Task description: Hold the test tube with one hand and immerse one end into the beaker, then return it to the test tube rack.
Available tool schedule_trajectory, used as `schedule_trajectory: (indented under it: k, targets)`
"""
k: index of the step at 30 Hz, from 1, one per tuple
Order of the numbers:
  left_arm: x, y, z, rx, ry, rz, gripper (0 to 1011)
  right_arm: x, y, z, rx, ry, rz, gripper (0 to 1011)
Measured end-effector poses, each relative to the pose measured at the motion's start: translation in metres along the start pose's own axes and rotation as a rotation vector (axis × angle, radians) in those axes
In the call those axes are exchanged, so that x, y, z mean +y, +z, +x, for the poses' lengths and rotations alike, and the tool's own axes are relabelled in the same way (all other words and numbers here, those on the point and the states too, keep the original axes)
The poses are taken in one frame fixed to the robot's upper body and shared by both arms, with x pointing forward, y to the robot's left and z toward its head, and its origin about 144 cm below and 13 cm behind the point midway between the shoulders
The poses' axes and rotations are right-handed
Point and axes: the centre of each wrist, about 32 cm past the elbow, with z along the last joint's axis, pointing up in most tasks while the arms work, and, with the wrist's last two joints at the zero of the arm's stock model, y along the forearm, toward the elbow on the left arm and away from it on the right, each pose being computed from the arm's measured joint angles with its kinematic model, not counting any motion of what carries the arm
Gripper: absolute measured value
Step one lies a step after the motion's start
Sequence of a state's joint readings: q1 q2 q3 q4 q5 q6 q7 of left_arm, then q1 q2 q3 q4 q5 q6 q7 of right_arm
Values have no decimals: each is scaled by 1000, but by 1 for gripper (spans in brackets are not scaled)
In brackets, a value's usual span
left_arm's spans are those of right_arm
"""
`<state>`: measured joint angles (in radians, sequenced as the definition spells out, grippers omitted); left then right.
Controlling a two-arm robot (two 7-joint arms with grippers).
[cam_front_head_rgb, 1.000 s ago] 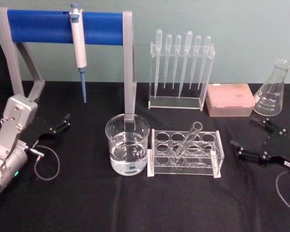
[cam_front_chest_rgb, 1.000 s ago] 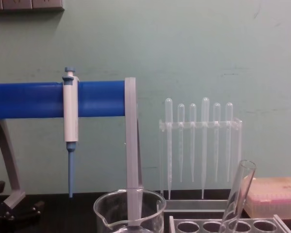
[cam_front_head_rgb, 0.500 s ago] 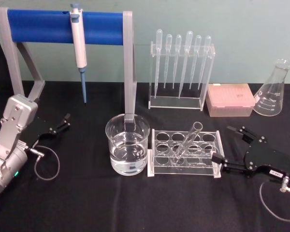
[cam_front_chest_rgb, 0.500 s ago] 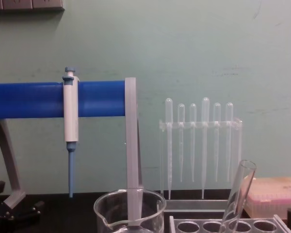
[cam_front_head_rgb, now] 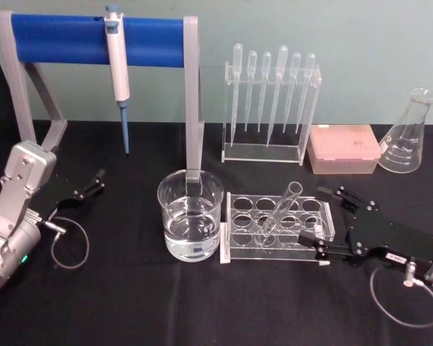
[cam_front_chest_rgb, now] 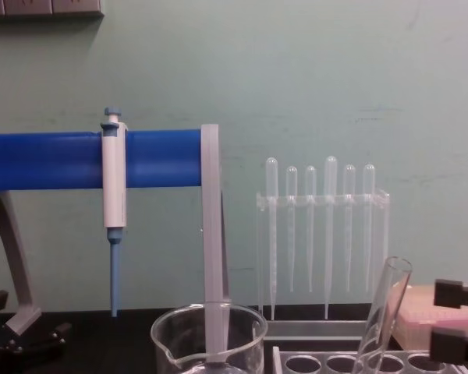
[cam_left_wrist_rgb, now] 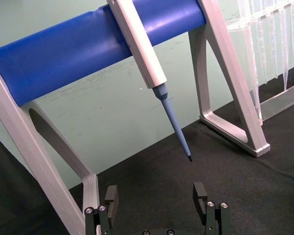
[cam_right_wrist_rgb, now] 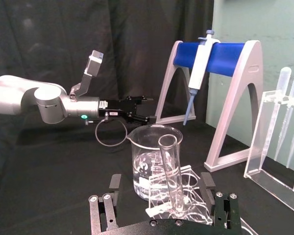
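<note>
Right gripper (cam_front_head_rgb: 312, 213), spread wide, sits just right of the leaning test tube (cam_front_head_rgb: 282, 209). Best to straddle it, then close gently. Left gripper (cam_front_head_rgb: 96, 182) idles open, far left.

The table (cam_front_head_rgb: 130, 303) is black. The stand's bar (cam_front_head_rgb: 65, 40) is blue, the pipettor (cam_front_head_rgb: 116, 72) white with a blue tip, the tip box (cam_front_head_rgb: 344, 148) pink, and the test tube (cam_front_head_rgb: 283, 205) and beaker (cam_front_head_rgb: 172, 227) clear.
</note>
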<state>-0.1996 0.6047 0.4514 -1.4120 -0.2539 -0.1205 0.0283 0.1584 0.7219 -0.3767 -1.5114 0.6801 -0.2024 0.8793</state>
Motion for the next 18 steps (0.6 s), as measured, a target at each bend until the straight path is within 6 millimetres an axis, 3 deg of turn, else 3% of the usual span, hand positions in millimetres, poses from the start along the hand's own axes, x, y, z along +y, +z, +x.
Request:
schedule_trajectory:
  k: [18]
  targets:
    - [0, 0, 0, 0, 0, 0, 1000, 28, -1, 4, 0, -5, -8, 1003]
